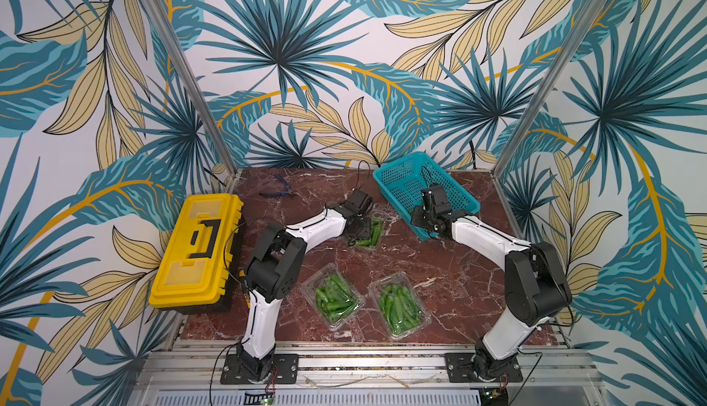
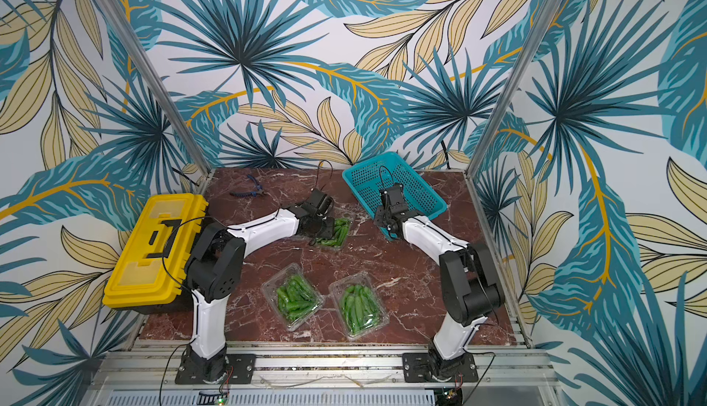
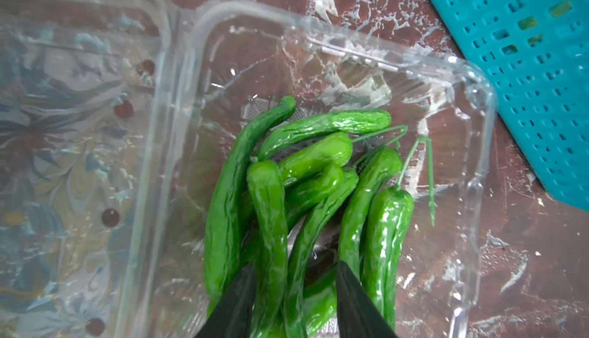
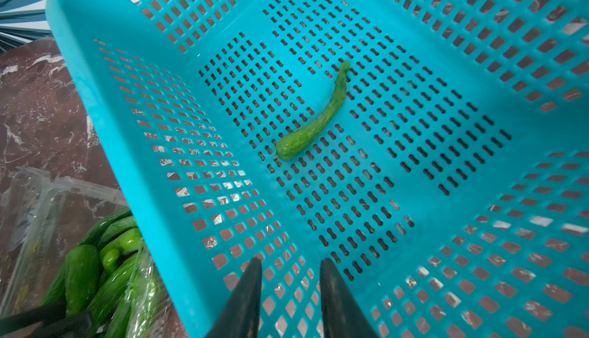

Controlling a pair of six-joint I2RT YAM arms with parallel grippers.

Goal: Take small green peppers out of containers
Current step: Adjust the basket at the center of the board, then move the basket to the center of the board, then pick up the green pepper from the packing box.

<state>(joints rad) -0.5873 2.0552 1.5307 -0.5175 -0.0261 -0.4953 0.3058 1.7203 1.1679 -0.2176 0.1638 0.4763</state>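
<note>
Setting: marbled tabletop point(image 1: 451, 270), two arms at work, teal basket point(image 4: 84, 97) as the drop point
In play: open container point(image 3: 350, 75), just beside the basket on the side toward the left arm, lid folded out flat
Contents: small green peppers point(image 3: 271, 209), about eight, heaped at one end of the open container, touching and overlapping
Axis in the heap: lying flat, mostly parallel, long axes running away from the left gripper point(image 3: 294, 266); thin stems on two of them aimed away from it too
Left claw: down in the heap, spread astride two peppers; dark gap beside one finger, no firm pinch evident yet
Right claw: right gripper point(image 4: 290, 261) above the basket's near wall, narrowly parted, nothing between the jaws
Delivered: lone pepper point(image 4: 314, 123) flat on the basket floor, gently curved, blunt end toward the right gripper, tapered end toward the basket's far wall
Waiting: first closed container point(image 1: 323, 272) and second closed container point(image 1: 398, 279), side by side, well apart from the basket toward the arm bases, both packed, apparently lidded
Done so far, by the look of it: one container opened, one pepper moved across
Left to do, on this evidence: the rest of the open heap, then two full containers; an early stage
</note>
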